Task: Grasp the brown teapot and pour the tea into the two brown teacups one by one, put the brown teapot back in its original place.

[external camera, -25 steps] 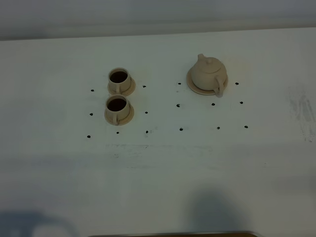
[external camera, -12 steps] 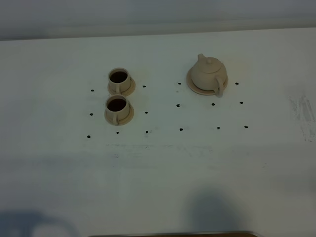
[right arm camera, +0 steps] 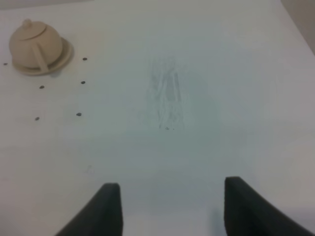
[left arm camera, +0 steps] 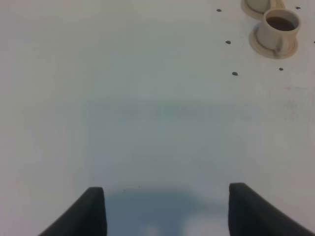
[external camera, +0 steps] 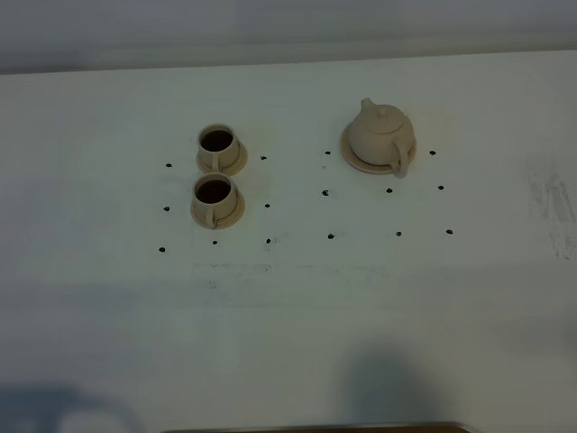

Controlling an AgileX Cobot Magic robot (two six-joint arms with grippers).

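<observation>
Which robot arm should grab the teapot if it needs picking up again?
Probably the right. The squat tan clay teapot on its round saucer shows in the right wrist view, before the open right gripper.

A wide matte white desk fills nearly the whole view, dotted with small black marks in loose rows. Faint grey scuffs streak its right side. A dim grey band runs beyond its far edge; soft shadows pool along its near edge.

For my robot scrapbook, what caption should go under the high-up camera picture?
Brown teapot sits on its saucer; two teacups hold dark tea.
</observation>
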